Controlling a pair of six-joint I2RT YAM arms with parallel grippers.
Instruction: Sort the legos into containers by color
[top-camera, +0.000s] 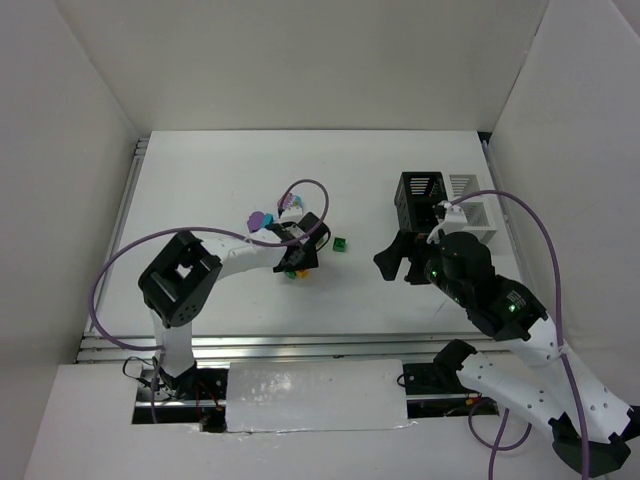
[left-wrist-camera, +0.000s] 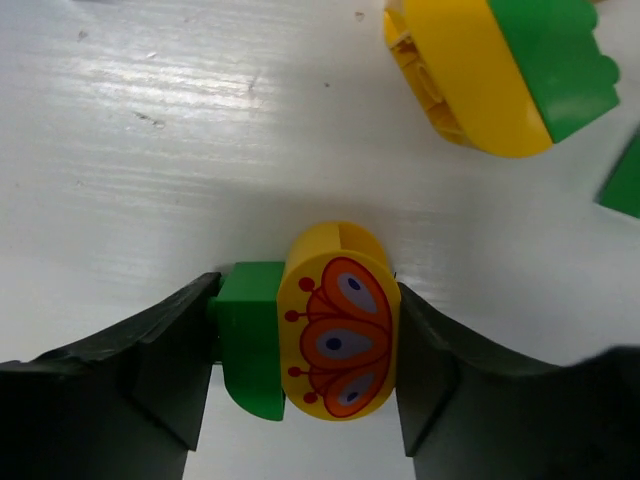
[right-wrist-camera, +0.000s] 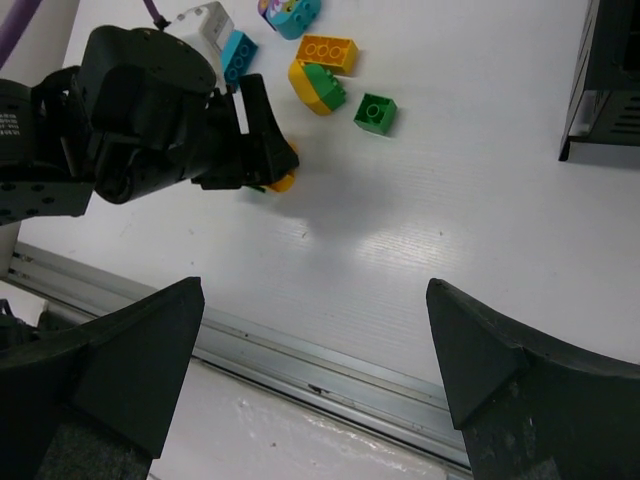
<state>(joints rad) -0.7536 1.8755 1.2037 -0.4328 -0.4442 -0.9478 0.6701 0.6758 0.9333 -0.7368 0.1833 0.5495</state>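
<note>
My left gripper (left-wrist-camera: 305, 345) is shut on a stacked pair of legos, a yellow brick with an orange butterfly print (left-wrist-camera: 338, 330) joined to a green one (left-wrist-camera: 248, 335), low over the table. From above, this gripper (top-camera: 297, 258) hides most of the pair. A second yellow-and-green pair (left-wrist-camera: 500, 70) lies just beyond it. A loose green brick (top-camera: 341, 244), a purple one (top-camera: 258, 218) and a teal-pink one (top-camera: 290, 205) lie nearby. An orange brick (right-wrist-camera: 327, 52) shows in the right wrist view. My right gripper (top-camera: 398, 258) is open and empty, in front of the black bin (top-camera: 420, 198).
Two low white bins (top-camera: 463, 186) (top-camera: 482, 215) stand right of the black one. The metal rail at the table's near edge (right-wrist-camera: 330, 370) shows low in the right wrist view. White walls close in the table at left, back and right.
</note>
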